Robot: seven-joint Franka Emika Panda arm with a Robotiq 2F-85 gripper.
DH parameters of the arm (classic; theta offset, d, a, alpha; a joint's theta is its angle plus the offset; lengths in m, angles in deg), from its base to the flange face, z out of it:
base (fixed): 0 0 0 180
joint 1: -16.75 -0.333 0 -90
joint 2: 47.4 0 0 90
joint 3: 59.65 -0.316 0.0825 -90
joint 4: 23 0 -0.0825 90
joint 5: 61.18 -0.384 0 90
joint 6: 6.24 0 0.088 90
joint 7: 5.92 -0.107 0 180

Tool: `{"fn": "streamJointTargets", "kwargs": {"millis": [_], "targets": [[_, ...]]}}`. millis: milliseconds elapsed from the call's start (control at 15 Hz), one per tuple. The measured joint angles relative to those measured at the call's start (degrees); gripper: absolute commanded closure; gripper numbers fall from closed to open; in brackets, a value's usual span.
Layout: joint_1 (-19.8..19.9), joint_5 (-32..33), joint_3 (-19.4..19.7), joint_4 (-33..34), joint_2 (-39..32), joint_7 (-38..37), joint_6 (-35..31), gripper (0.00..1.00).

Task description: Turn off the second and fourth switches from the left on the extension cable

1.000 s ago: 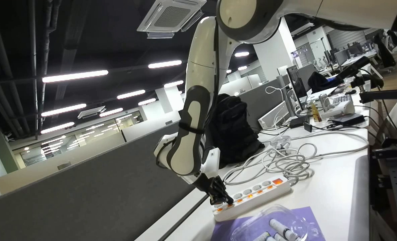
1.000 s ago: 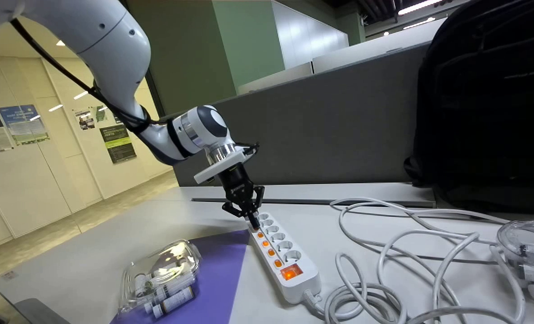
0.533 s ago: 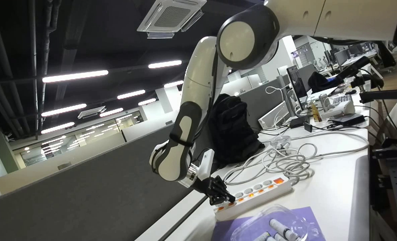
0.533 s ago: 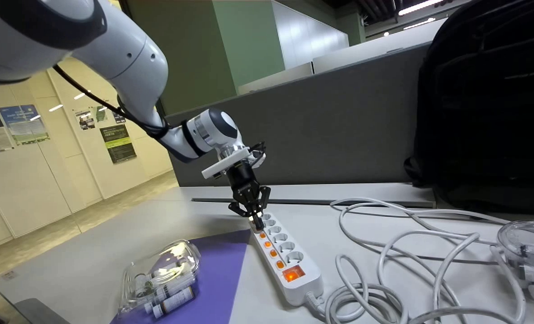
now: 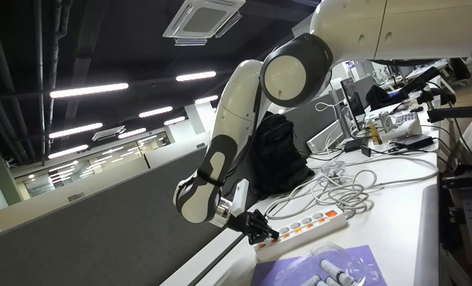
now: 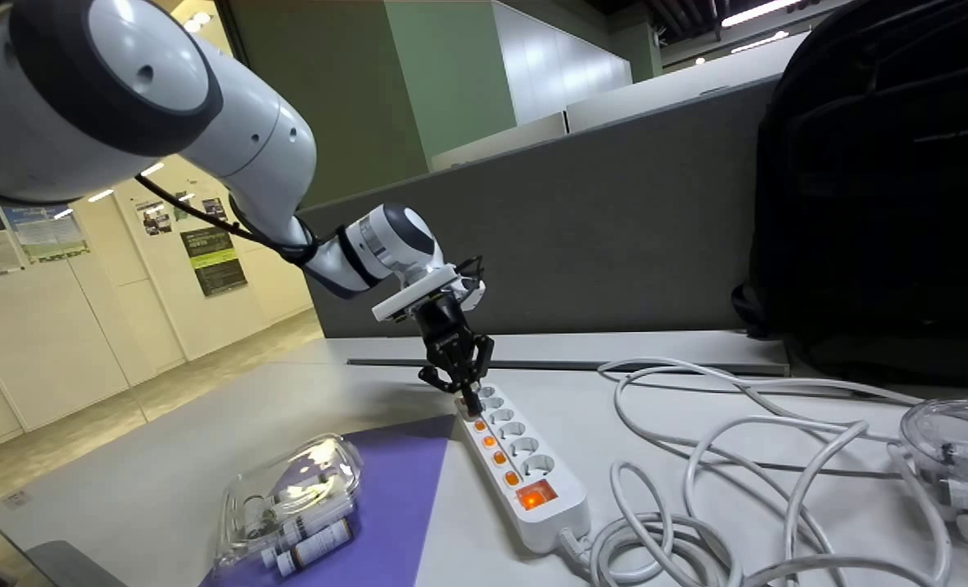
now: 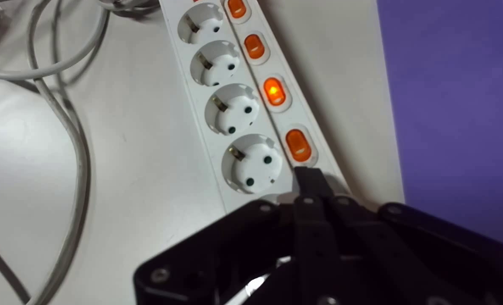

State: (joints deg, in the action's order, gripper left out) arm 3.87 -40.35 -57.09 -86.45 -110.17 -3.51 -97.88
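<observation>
Below and around the gripper (image 7: pixel 312 180) spreads a flat white surface (image 6: pixel 149 489), with an upright dark gray partition (image 6: pixel 614 228) behind the gripper in both exterior views. A jointed white robot arm (image 5: pixel 236 107) reaches down from above the gripper: in an exterior view its upper part comes in nearly level from the top right, bends at a large round joint high over the gripper, then slopes down and left to a folded wrist. From there the gripper angles back down to the right, tilted rather than vertical. A bulky black backpack (image 6: pixel 875 204) stands well apart from the gripper, to its right in an exterior view.

To the gripper's right in the wrist view lies a flat purple sheet (image 6: pixel 402 489); to its left curls a pale gray cord (image 7: pixel 82 169). Directly under the gripper's tips is a long white plastic power strip (image 7: pixel 265 126), running away from the gripper. The gripper's black fingers (image 7: pixel 304 180) are drawn together into a narrow point at the second switch (image 5: pixel 274 241) from the end away from the cord; whether they press it cannot be told.

Near the gripper, on the sheet, sits a clear plastic container (image 6: pixel 312 465) with white tubes (image 6: pixel 316 545) showing through. At the strip's end farthest from the gripper, a square red-orange main switch (image 6: pixel 537 494) is lit. Just ahead of the fingertips, the oval orange third switch (image 7: pixel 298 145) is dull; next beyond it, the matching fourth switch (image 7: pixel 274 91) glows.
</observation>
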Motion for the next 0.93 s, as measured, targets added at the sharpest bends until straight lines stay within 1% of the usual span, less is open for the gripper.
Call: {"fn": "streamJointTargets", "kwargs": {"millis": [133, 200, 400, 533, 733, 933], "targets": [[-0.95, 2.15, 0.01, -0.99, 0.52, 0.72, -2.48, 1.0], [-1.65, 3.83, 0.07, -2.36, 1.29, 0.72, -5.1, 1.0], [-3.76, 8.78, 0.17, -9.93, 5.47, -0.18, -15.96, 1.0], [-4.53, 10.82, 0.16, -15.58, 8.69, -1.18, -23.95, 1.0], [-4.2, 10.96, 0.04, -23.9, 13.57, -1.57, -34.99, 1.0], [-1.93, 8.72, -0.73, -32.11, 18.68, -1.36, -43.65, 1.0]]}}
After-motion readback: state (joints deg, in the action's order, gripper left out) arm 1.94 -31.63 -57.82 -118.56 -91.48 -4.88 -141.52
